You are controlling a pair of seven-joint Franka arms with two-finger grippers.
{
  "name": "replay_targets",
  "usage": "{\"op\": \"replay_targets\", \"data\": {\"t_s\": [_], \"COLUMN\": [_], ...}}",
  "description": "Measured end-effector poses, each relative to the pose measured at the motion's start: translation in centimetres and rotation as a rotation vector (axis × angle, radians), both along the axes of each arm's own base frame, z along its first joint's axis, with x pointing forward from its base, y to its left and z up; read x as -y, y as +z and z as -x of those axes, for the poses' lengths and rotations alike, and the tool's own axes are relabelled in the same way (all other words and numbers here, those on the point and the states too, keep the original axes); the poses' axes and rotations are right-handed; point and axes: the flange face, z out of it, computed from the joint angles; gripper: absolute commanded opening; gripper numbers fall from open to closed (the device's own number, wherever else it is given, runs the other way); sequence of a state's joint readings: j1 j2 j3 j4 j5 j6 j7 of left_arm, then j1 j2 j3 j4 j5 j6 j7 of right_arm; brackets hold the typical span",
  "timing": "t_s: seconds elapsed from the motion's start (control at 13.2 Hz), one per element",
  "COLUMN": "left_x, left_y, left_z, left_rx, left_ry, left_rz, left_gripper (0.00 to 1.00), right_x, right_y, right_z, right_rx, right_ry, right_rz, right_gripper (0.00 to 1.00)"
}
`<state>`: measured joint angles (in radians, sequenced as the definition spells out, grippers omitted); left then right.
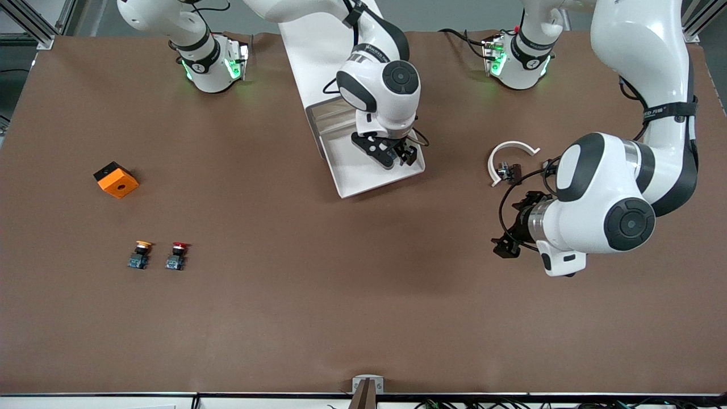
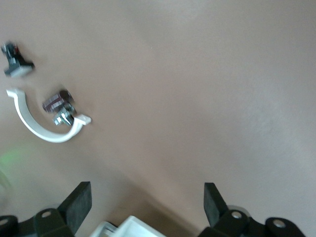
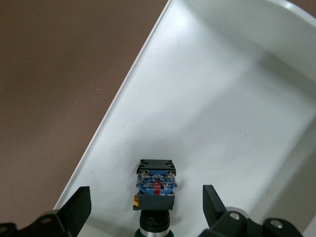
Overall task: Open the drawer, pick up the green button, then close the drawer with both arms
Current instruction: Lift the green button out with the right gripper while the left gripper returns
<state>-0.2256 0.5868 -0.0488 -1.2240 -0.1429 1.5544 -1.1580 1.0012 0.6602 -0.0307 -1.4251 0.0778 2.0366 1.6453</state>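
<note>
Button (image 3: 155, 197), lying in the open drawer (image 1: 363, 170) toward the table's robot-side edge, is straddled by the right gripper's (image 3: 143, 210) spread, empty fingers; off-centre closing could knock it away.

Probably a robotics lab: two white arms (image 1: 602, 204) bolted to a brown table (image 1: 318, 295), aluminium framing (image 1: 34, 23) upper left.

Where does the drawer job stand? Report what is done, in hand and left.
Done: the white drawer stands pulled open. In hand: the right gripper hangs over the drawer, jaws open on either side of the green-capped button lying inside, not yet gripped. The left gripper moves, open, over the table beside the white clip. Left: grasp and lift the button, close the drawer.
</note>
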Motion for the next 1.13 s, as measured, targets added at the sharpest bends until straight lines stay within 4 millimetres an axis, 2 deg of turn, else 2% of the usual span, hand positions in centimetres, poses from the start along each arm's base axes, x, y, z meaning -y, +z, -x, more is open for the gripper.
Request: {"op": "replay_targets", "data": {"t_s": [0.3,0.61,1.06,1.13], "left_x": [-1.2,-1.8,0.6,0.9], "left_y": [0.1,0.9,-3.6,-4.3], "left_z": [0.8,1.5,1.8,1.8], "left_rx": [-0.028,-0.041,-0.081,-0.087], "left_ry": [-0.335,-0.448,-0.482,-0.482], "left_rz": [0.041,0.04,0.043,0.041], "left_gripper": [1.0,1.0,1.0,1.0], "right_x": [-0.2,-0.7,-0.8,-0.8], "right_y": [-1.6,-2.4,-3.2,-3.6], "right_z": [0.2,0.9,1.1,1.1], "right_rx": [-0.005,-0.005,-0.011,-0.013], "right_ry": [0.004,0.016,0.018,0.018], "right_rz": [0.009,0.011,0.021,0.024], "right_gripper": [1.0,1.0,1.0,0.96]}}
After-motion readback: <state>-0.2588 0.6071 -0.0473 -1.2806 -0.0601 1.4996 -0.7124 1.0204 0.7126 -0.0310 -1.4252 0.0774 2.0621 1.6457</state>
